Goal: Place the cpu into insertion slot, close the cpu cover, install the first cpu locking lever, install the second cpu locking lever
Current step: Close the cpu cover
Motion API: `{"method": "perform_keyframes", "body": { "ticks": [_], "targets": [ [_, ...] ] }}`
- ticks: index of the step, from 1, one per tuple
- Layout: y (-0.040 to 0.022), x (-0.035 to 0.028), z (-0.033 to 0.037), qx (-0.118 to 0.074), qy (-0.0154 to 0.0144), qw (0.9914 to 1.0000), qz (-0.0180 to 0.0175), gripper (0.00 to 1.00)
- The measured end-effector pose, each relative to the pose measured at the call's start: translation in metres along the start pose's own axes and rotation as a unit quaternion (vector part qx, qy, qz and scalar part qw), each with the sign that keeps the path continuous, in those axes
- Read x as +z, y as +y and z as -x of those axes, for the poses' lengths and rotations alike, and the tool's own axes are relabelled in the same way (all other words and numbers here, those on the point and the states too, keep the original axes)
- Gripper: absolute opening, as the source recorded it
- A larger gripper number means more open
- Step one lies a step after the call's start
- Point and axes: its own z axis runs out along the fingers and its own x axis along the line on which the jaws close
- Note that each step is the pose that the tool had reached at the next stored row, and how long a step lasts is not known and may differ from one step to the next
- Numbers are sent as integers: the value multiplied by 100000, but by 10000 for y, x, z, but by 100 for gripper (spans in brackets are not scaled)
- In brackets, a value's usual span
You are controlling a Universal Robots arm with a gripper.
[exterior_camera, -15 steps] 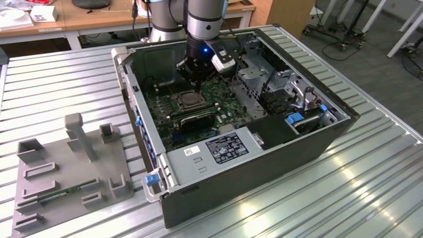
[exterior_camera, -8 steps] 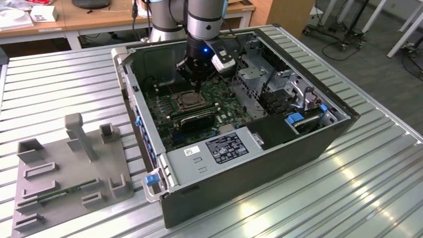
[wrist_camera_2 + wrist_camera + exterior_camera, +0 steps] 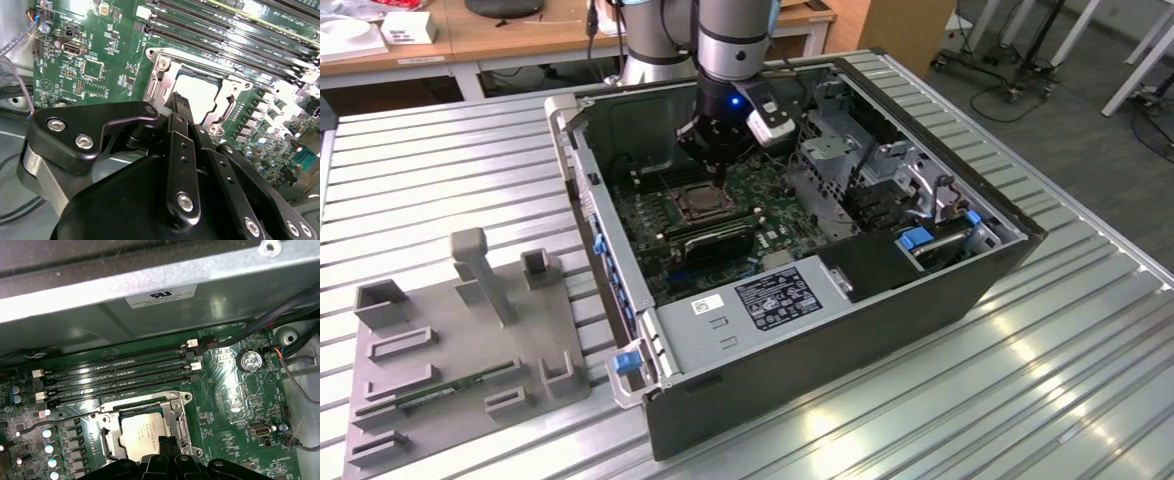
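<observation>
The pale cpu (image 3: 141,432) (image 3: 196,94) lies in the insertion slot (image 3: 704,205) on the green board inside the open computer case. The silvery cpu cover (image 3: 176,407) (image 3: 159,67) lies flat around it, its window showing the chip. A thin locking lever (image 3: 60,419) juts out sideways from the socket over the board. My black gripper (image 3: 167,442) (image 3: 181,102) (image 3: 711,160) hangs just above the socket's edge, its fingers pressed together with nothing between them.
Long black memory slots (image 3: 120,372) run beside the socket. A coin battery (image 3: 250,360) and loose cables (image 3: 300,347) lie near it. The case wall (image 3: 150,305) rises close behind. A grey fixture (image 3: 454,340) stands on the slatted table at the exterior view's left.
</observation>
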Motion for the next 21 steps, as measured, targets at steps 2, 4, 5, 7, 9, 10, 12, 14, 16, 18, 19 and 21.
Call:
{"method": "perform_keyframes", "body": {
  "ticks": [2, 4, 5, 7, 9, 10, 12, 14, 16, 18, 19, 21],
  "targets": [
    [-1, 3, -4, -279, -606, 99998, 124, 11],
    [-1, 6, -5, -736, -979, 99992, 202, 11],
    [-1, 8, -6, -1013, -1103, 99989, 220, 11],
    [-3, 15, -9, -1785, -1167, 99977, 246, 11],
    [-4, 21, -16, -2755, -1155, 99955, 258, 11],
    [-5, 25, -20, -3254, -1148, 99940, 262, 11],
    [-6, 33, -25, -4315, -1132, 99900, 271, 11],
    [-7, 40, -29, -5496, -1113, 99842, 279, 11],
    [-6, 45, -41, -6331, -1100, 99793, 280, 11],
    [-5, 52, -65, -6846, -1093, 99759, 287, 11],
    [-5, 57, -80, -7030, -1094, 99746, 296, 11],
    [-8, 68, -124, -7291, -1089, 99728, 292, 11]
  ]
}}
